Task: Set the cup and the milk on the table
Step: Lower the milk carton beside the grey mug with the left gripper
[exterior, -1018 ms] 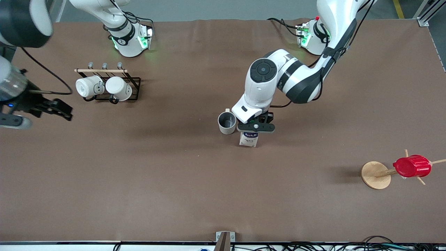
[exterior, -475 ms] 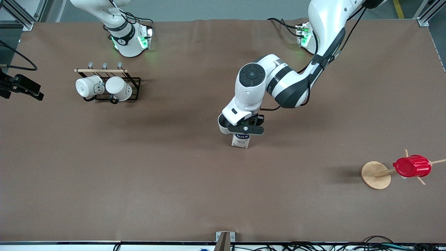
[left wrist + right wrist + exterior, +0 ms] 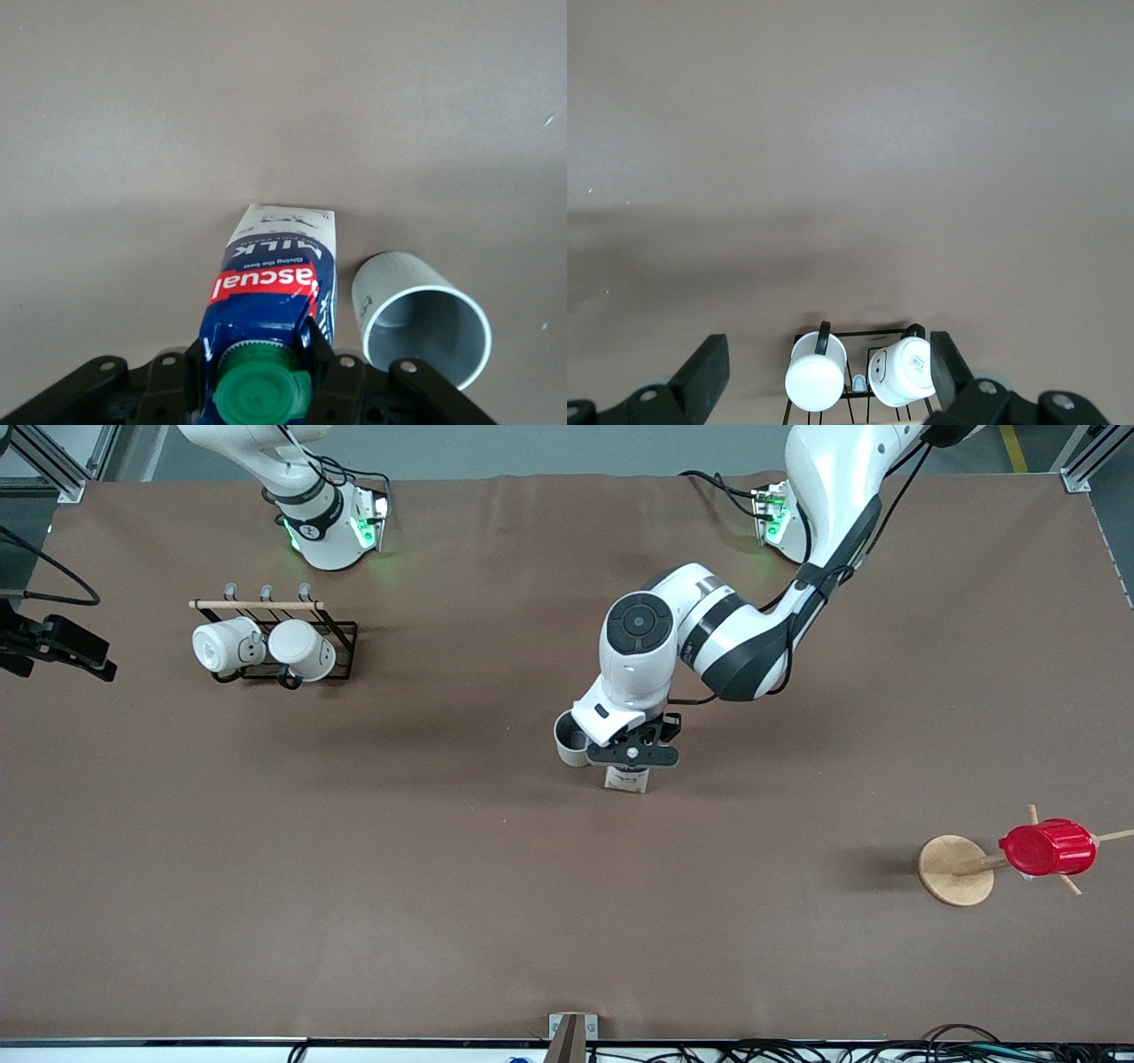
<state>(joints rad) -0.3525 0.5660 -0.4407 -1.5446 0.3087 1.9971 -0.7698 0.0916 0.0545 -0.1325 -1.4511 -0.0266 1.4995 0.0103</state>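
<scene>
Milk (image 3: pixel 627 779) half-hidden under left tool (image 3: pixel 633 755)

Tight squeeze at centre frame, open table below.

The cup (image 3: pixel 571 740) stands just beside the milk (image 3: pixel 627 779), barely a gap between them, and the left gripper (image 3: pixel 634 758) sits clamped on the carton's top, blocking from above. The mug rack (image 3: pixel 275 642) crowds the upper left, the wooden peg stand (image 3: pixel 957 869) with its red cup (image 3: pixel 1047 848) the lower right. Bare table (image 3: pixel 354 903) across the lower frame.

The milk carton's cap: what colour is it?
Green; the cap shows best in the left wrist view.
</scene>
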